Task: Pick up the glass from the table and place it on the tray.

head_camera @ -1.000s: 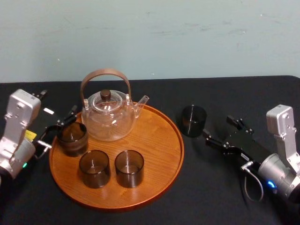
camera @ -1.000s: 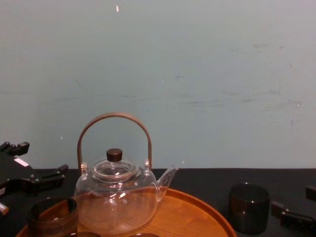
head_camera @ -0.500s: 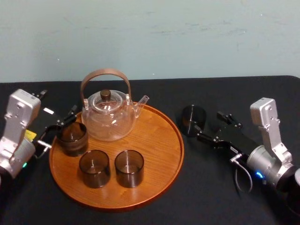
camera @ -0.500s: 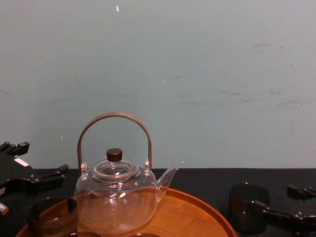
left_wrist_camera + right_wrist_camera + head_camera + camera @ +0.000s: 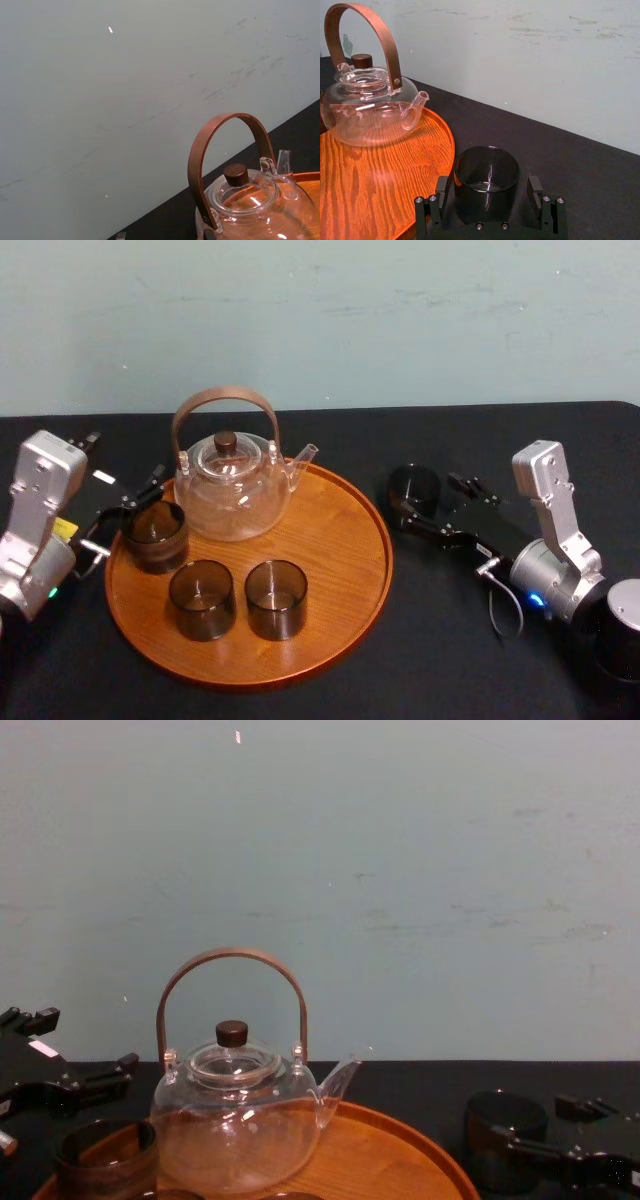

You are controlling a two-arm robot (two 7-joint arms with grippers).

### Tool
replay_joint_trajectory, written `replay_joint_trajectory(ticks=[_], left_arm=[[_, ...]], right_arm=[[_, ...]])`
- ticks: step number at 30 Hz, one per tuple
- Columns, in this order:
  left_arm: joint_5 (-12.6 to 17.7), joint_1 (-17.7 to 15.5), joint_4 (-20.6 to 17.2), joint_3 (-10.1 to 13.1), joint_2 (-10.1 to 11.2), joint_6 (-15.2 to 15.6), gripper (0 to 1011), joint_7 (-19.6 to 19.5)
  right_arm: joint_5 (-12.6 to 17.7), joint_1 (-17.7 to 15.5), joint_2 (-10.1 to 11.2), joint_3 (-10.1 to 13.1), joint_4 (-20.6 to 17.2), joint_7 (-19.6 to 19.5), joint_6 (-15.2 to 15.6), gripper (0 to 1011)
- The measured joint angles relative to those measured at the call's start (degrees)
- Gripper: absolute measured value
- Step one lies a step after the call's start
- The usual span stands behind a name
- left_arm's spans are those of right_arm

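Dark cylindrical glass [image 5: 487, 175], beside round orange-brown wooden tray [image 5: 330, 540], approached by right gripper [image 5: 489, 186]: fingers [image 5: 441, 189] spread, nothing gripped, not yet placed for closing. Left gripper [image 5: 135, 498] parked by tray, fingers apart.

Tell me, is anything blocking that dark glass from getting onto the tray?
Nothing visible. The right gripper is just reaching the glass, fingers open; only bare table lies between glass and tray. The teapot and three other glasses stand farther left, leaving the tray's right side free.

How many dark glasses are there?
4. Three on the tray: a left glass and two front glasses. The fourth glass is on the table, by the right tool's open fingers.
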Motion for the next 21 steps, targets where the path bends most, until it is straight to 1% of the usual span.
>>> replay_joint_trajectory(ticks=[3,8,14,17,18,21], left_arm=[[0.0,0.0,0.0,0.0,0.0,0.0,1001,0.0],[0.0,0.0,0.0,0.0,0.0,0.0,1001,0.0],[0.0,0.0,0.0,0.0,0.0,0.0,1001,0.0],[0.0,0.0,0.0,0.0,0.0,0.0,1001,0.0],[0.0,0.0,0.0,0.0,0.0,0.0,1001,0.0],[0.0,0.0,0.0,0.0,0.0,0.0,1002,0.0]], right_arm=[[-0.1,0.8,-0.1,-0.1,0.9,0.4,-0.3,1002],[-0.1,2.7,-0.7,-0.4,3.5,1.2,-1.3,1002],[-0.1,5.0,-1.5,-0.9,6.9,2.4,-2.6,1002],[-0.1,6.5,-2.1,-1.3,9.3,3.0,-3.2,1002],[-0.1,6.5,-2.1,-1.3,9.3,3.0,-3.2,1002],[-0.1,7.6,-2.6,-1.6,11.1,3.3,-3.7,1002]])
